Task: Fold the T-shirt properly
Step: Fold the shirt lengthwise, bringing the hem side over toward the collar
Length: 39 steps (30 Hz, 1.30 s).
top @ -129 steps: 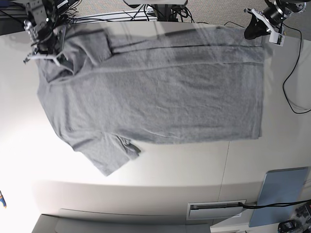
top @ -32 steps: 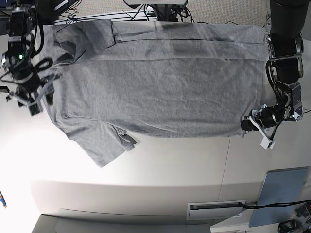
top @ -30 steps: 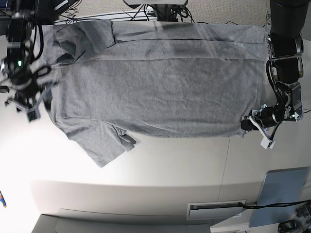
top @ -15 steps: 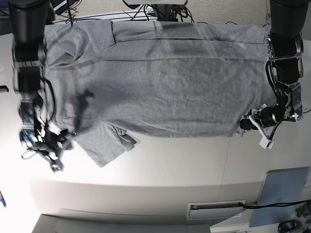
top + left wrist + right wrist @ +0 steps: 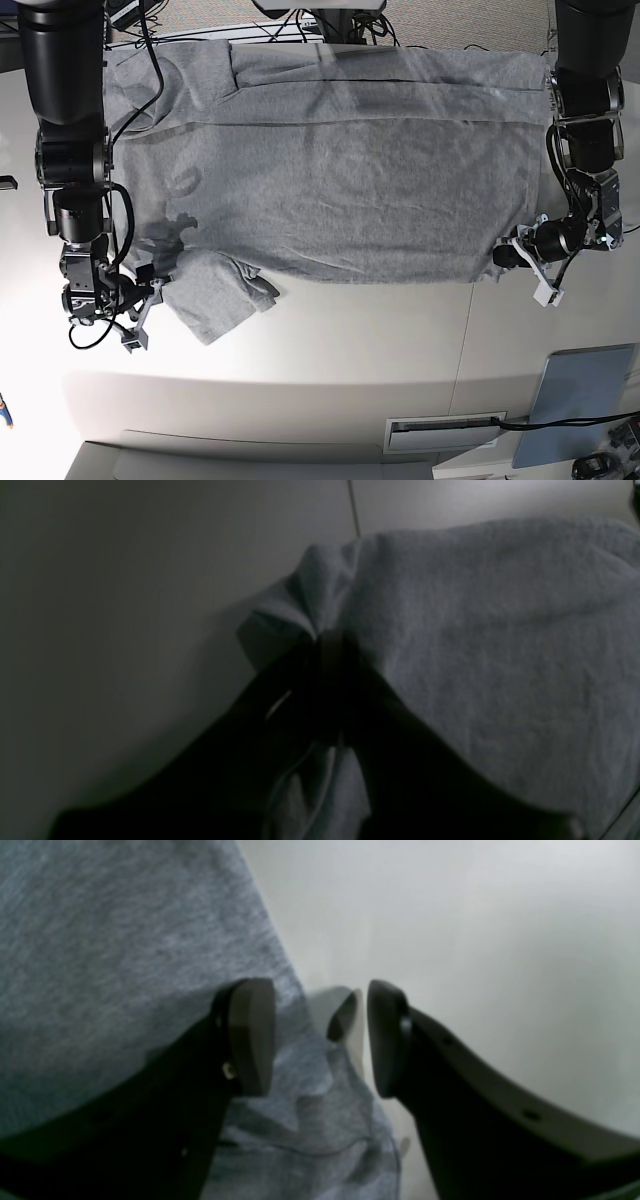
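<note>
T-shirt, grey, short-sleeved: in the base view it lies spread flat across the far half of the white table, plain side up, one sleeve reaching toward the near edge with a small bunched fold at its inner corner. Soft, light, limp cloth by the look of it; it should drape and drag rather than hold any shape, so corners and hems are the sensible holds, both lifted together to keep the fold even. Left gripper, on that view's right: low at the near hem corner, forearm coming down from the far edge, wrist bent toward the cloth. Right gripper, on that view's left: low at the outer edge of the sleeve, arm likewise hanging from the far side. Left wrist view: the left gripper is pinched shut on a peak of T-shirt corner, the cloth puckered up around the tips; the picture is dark, so how much fabric sits in the pinch is hard to judge. Right wrist view: the right gripper stands wide apart, holding nothing; one finger sits over the T-shirt edge, the other over bare table, straddling the hem, which looks well placed for a close.
</note>
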Each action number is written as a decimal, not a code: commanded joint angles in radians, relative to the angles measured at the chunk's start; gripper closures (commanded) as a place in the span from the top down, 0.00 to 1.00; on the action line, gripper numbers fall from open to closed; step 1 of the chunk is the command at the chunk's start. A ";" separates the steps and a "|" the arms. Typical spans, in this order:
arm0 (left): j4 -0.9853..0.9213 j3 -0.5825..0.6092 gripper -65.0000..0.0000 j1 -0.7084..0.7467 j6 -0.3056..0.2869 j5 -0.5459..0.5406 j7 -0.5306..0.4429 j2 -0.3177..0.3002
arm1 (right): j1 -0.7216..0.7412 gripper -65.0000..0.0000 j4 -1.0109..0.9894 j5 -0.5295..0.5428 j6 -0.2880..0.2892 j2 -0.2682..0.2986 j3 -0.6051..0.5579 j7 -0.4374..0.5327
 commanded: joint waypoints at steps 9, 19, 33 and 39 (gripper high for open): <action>0.005 0.000 0.00 -0.015 0.005 0.024 0.022 -0.014 | -0.018 0.33 0.014 0.093 0.053 0.007 0.003 -0.064; 0.014 0.000 0.00 -0.015 0.004 -0.116 0.057 -0.020 | -0.018 0.00 0.056 0.090 0.053 0.016 0.003 -0.011; 0.278 -0.001 0.00 0.072 0.038 -0.334 0.237 -0.083 | -0.295 0.00 0.791 0.106 -0.070 0.171 0.018 -0.160; 0.500 -0.035 0.00 0.187 0.089 -0.316 0.270 -0.083 | -0.470 0.00 1.025 0.102 -0.090 0.187 0.165 -0.203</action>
